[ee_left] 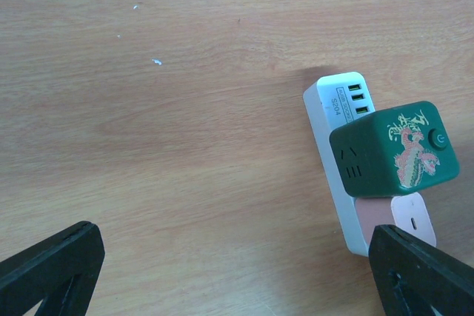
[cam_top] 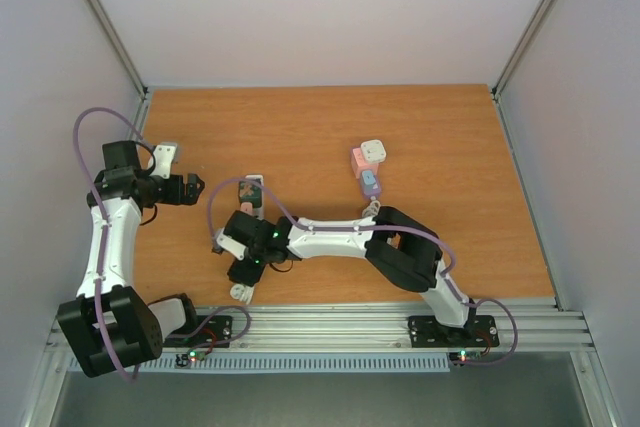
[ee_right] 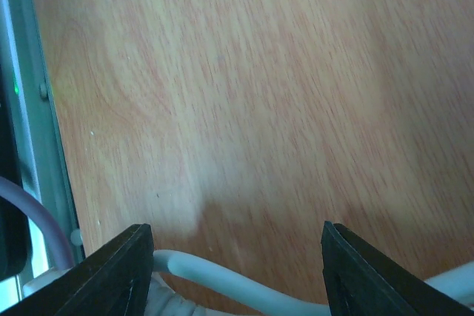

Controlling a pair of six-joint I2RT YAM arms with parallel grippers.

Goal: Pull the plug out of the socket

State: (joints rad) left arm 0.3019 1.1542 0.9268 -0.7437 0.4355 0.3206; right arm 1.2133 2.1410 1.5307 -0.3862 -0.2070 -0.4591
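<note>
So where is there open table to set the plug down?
Bare wood along the far edge of the table and to the right of the adapters. Crowded at near left, where the power strip sits between left arm and right arm.

Desk (cam_top: 300, 127) count: 2 clusters of power hardware, 6 pieces total. Near cluster has 1 white power strip (ee_left: 333, 105) with 3 USB ports showing, 1 green cube socket (ee_left: 392, 149) and 1 pink adapter (ee_left: 411, 216). Far cluster has 1 white cube adapter (cam_top: 373, 152), 1 pink block (cam_top: 357, 161) and 1 lilac plug (cam_top: 370, 184). Rig: 2 arms, left arm (cam_top: 108, 247) and right arm (cam_top: 400, 252), and 2 end effectors, left end effector (ee_left: 233, 257) and right end effector (ee_right: 235, 257), 2 fingers each.
</note>
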